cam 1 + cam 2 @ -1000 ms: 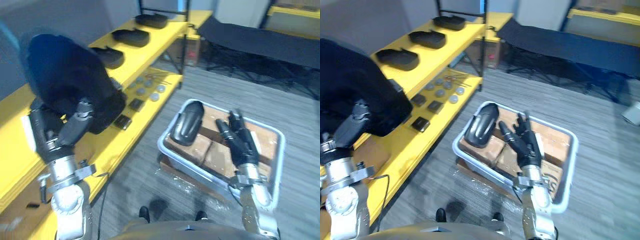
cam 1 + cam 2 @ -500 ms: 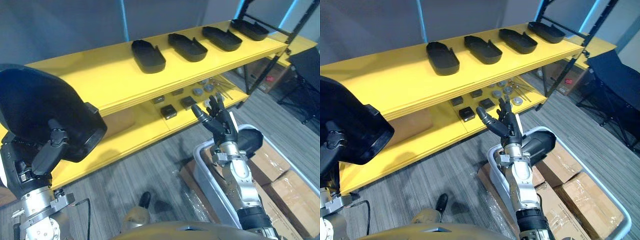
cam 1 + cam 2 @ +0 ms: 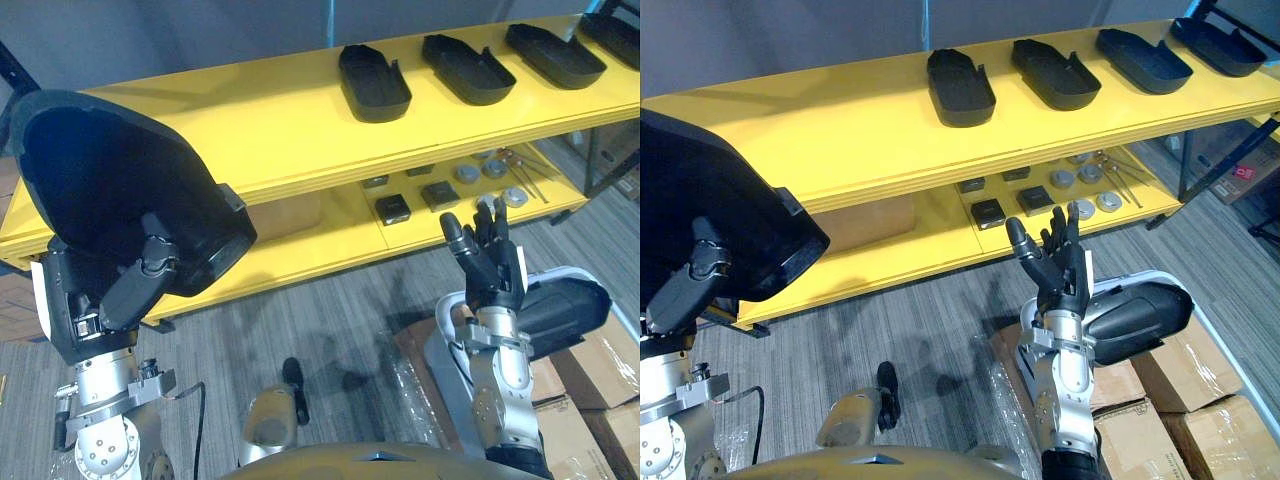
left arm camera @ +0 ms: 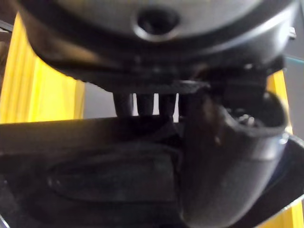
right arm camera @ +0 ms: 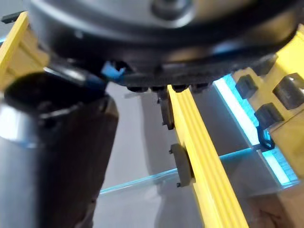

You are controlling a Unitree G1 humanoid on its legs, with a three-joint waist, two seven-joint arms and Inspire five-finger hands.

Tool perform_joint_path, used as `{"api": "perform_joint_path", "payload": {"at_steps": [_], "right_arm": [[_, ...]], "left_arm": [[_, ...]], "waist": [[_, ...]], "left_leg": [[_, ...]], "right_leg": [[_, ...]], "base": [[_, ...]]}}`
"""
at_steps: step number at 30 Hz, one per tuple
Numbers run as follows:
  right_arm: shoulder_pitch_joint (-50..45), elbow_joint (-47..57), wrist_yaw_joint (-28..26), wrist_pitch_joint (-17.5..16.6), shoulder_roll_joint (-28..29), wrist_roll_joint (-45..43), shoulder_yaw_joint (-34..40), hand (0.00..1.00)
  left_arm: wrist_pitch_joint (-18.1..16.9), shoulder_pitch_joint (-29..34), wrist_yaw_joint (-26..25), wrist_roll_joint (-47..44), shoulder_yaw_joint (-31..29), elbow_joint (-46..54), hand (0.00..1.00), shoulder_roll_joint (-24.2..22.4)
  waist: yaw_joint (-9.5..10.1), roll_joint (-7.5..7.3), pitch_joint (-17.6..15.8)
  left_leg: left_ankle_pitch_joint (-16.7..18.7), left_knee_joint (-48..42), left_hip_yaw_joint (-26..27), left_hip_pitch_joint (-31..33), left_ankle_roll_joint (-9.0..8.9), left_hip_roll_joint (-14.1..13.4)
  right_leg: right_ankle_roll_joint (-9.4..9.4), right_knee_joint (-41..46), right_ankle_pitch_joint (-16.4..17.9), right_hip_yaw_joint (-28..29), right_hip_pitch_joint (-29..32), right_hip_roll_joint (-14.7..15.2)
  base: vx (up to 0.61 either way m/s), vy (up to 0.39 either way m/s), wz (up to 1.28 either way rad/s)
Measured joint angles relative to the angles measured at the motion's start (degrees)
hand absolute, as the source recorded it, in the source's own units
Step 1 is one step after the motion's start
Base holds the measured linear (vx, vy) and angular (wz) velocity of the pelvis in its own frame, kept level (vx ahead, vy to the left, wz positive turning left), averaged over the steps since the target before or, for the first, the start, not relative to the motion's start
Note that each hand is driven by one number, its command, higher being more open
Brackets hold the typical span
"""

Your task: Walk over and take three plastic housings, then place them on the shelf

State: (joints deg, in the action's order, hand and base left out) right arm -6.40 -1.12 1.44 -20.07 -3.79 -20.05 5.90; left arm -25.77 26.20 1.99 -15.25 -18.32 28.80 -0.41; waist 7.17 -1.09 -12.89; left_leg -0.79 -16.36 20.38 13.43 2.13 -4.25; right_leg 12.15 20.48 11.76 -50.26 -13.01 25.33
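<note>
Shelf straight ahead, yellow, two boards. Left robot hand is up in front of the shelf's left end, fingers and thumb clamped on the rim of a big black plastic housing, its hollow side turned toward the robot's head. The left wrist view shows the pinch close up, thumb on one face and fingers on the other.

A row of housings sits on the shelf's top board, four of them hollow side up, running toward its right end. On the lower board are dark square blocks and grey discs.

Right robot hand is raised in front of the shelf's lower board — fingers straight and spread, holding nothing. One spare housing lies low in front of the shelf, just behind that wrist and beside cardboard boxes.
</note>
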Motion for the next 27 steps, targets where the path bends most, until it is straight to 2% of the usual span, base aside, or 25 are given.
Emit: {"api": "perform_joint_path", "payload": {"at_steps": [1, 2, 3, 4, 5, 6, 7, 9, 11, 12, 14, 16, 18, 19, 20, 21, 24, 27], "right_arm": [[1.1, -1.3, 1.0, -0.6, 0.6, 1.0, -0.1, 1.00], [1.3, -1.7, 1.6, -0.6, 0.5, 1.1, -0.1, 1.00], [1.2, -1.8, 1.7, -0.6, 0.5, 1.1, 0.2, 1.00], [1.1, -1.9, 1.7, -0.6, 0.6, 1.1, 0.4, 1.00], [1.2, -1.9, 1.5, -0.7, 0.6, 1.3, 0.3, 1.00], [1.3, -1.9, 1.2, -0.8, 0.5, 1.5, 0.4, 1.00], [1.7, -1.9, 0.6, -1.0, 0.5, 1.6, 0.4, 1.00], [2.1, -1.9, -0.7, -1.6, 0.5, 1.5, 0.7, 1.00], [2.1, -0.6, -1.5, -1.8, 0.3, 1.4, 1.7, 1.00], [2.2, -0.1, -1.5, -1.9, -0.1, 1.3, 2.4, 1.00], [2.2, 0.1, -1.0, -2.1, -0.4, 1.2, 3.7, 1.00], [2.0, 0.5, 0.4, -2.2, -0.4, 1.6, 3.8, 1.00], [1.7, 1.8, 2.5, -2.2, -0.4, 2.4, 3.7, 1.00], [1.7, 2.2, 4.6, -2.2, -0.4, 4.8, 3.7, 1.00], [1.7, 2.2, 5.5, -2.2, -0.5, 6.0, 3.8, 1.00], [1.8, 2.6, 7.0, -2.2, -0.7, 7.1, 4.4, 1.00], [0.0, 5.5, 9.4, -4.0, -0.7, 8.9, 8.7, 1.00], [-3.0, 7.6, 10.1, -6.4, -1.0, 10.3, 16.1, 1.00]], "left_arm": [[0.0, -0.9, -0.3, 0.1, 0.0, 0.0, 0.00, 0.8], [0.0, -2.0, -0.3, 0.2, 0.0, -0.1, 0.00, 1.2], [-0.1, -2.3, -0.3, 0.3, 0.0, -0.1, 0.00, 1.2], [-0.2, -3.4, -0.7, 0.2, 0.0, -0.1, 0.00, 1.9], [-0.2, -5.1, -1.8, 0.1, 0.2, -0.2, 0.00, 3.2], [-0.2, -5.9, -2.6, 0.1, 0.5, -0.2, 0.00, 3.6], [-0.2, -7.0, -3.4, -0.1, 0.5, -0.4, 0.00, 3.6], [-0.2, -7.9, -3.9, -0.4, 0.6, -0.9, 0.00, 3.6], [-0.3, -8.6, -4.2, -0.5, 1.8, -1.1, 0.00, 3.6], [-0.4, -9.2, -3.8, -0.5, 2.9, -1.6, 0.00, 3.6], [-0.4, -10.2, -2.2, -0.9, 4.6, -3.1, 0.00, 3.6], [-0.5, -10.1, 0.0, -0.9, 5.3, -5.2, 0.00, 3.8], [-0.5, -10.1, 1.4, -1.1, 5.7, -5.6, 0.00, 3.9], [-0.7, -9.9, 2.6, -3.2, 6.0, -5.6, 0.00, 5.3], [-0.9, -9.9, 3.1, -4.6, 6.1, -5.7, 0.00, 5.8], [-1.5, -9.8, 4.3, -6.8, 6.3, -5.6, 0.00, 5.8], [-2.8, -9.8, 7.3, -10.6, 6.9, -4.2, 0.00, 5.4], [-4.9, -7.7, 8.7, -12.1, 6.6, -1.4, 0.00, 4.7]], "waist": [[0.51, -0.69, -0.4], [0.01, -0.52, -0.5], [-0.65, -0.37, -0.4], [-1.48, -0.04, -0.3], [-2.39, -0.26, -0.2], [-2.72, -0.33, -0.2], [-2.89, -0.35, -0.2], [-2.75, -0.32, -0.2], [-3.31, -0.10, 0.0], [-4.21, 0.14, 0.1], [-4.63, 0.10, 0.1], [-4.79, -0.06, 0.2], [-4.99, -0.74, 0.6], [-4.77, -2.37, 1.6], [-4.51, -2.89, 2.0], [-4.18, -2.51, 2.1], [-4.67, -2.03, 2.5], [-6.98, -0.28, 3.4]], "left_leg": [[1.7, -0.8, 0.0, 0.0, 0.66, 1.4], [2.3, -0.6, -1.4, -0.1, 1.50, 2.8], [2.2, 0.0, -2.7, -0.3, 1.88, 3.5], [1.8, 3.1, -5.0, -1.8, 2.45, 4.9], [0.9, 6.2, -7.9, -3.1, 3.12, 5.4], [0.1, 7.9, -9.2, -4.0, 3.79, 5.8], [-1.1, 10.9, -10.7, -5.9, 4.33, 6.4], [-1.4, 13.1, -12.5, -8.7, 4.57, 7.3], [-0.8, 13.8, -15.1, -9.9, 4.33, 7.7], [-0.6, 13.7, -17.3, -10.0, 4.35, 7.7], [-0.8, 13.5, -19.4, -10.7, 3.83, 7.5], [-0.2, 13.1, -20.1, -12.5, 2.95, 7.4], [0.9, 12.4, -19.9, -13.1, 1.96, 7.4], [2.7, 11.4, -19.1, -13.0, 1.10, 7.8], [3.7, 10.4, -18.7, -12.9, 0.74, 7.9], [5.7, 8.0, -17.5, -12.4, -0.46, 6.6], [8.7, 5.1, -15.6, -11.5, -1.40, 5.0], [12.0, 1.9, -13.7, -10.6, -2.27, 3.1]], "right_leg": [[-1.92, 1.3, 0.7, 0.0, -0.4, 1.6], [-7.78, 4.5, -1.4, 3.7, 0.4, 2.2], [-10.55, 6.8, -3.6, 8.0, 2.0, 2.3], [-11.59, 11.5, -8.3, 16.3, 4.9, 2.3], [-9.42, 14.9, -5.4, 21.8, 7.3, 0.0], [-8.87, 16.0, -3.3, 23.4, 8.4, -1.8], [-9.40, 16.3, 0.1, 24.3, 10.1, -4.4], [-10.35, 14.1, 2.6, 23.9, 11.9, -7.7], [-10.95, 9.4, 3.0, 25.0, 14.5, -10.8], [-10.93, 6.9, 3.0, 27.1, 16.8, -12.6], [-10.11, 4.7, 2.4, 30.5, 19.5, -13.5], [-8.44, 2.1, 1.0, 33.0, 20.4, -13.3], [-8.26, -1.6, -3.1, 33.5, 20.1, -13.3], [-8.93, -4.5, -12.9, 33.7, 19.9, -13.4], [-8.85, -5.4, -13.3, 33.7, 19.6, -13.4], [-8.62, -8.3, -13.4, 34.3, 17.9, -14.9], [-8.60, -14.0, -13.4, 35.5, 15.6, -17.1], [-8.89, -16.2, -13.2, 37.0, 14.5, -19.1]], "base": [[0.09, 0.145, 0.42], [0.09, 0.145, 0.63], [0.14, 0.198, 0.95], [0.16, 0.162, 1.11], [0.19, 0.167, 1.10], [0.17, 0.064, 1.01], [0.15, 0.053, 0.66], [0.21, 0.065, 0.57], [0.23, 0.026, 0.71], [0.27, -0.014, 0.92], [0.26, -0.029, 0.78], [0.22, -0.056, 0.42], [0.21, -0.107, 0.23], [0.19, -0.143, -0.02], [0.22, -0.191, -0.30], [0.16, -0.157, -0.41], [0.12, -0.121, -0.45], [0.06, -0.058, -0.37]]}}
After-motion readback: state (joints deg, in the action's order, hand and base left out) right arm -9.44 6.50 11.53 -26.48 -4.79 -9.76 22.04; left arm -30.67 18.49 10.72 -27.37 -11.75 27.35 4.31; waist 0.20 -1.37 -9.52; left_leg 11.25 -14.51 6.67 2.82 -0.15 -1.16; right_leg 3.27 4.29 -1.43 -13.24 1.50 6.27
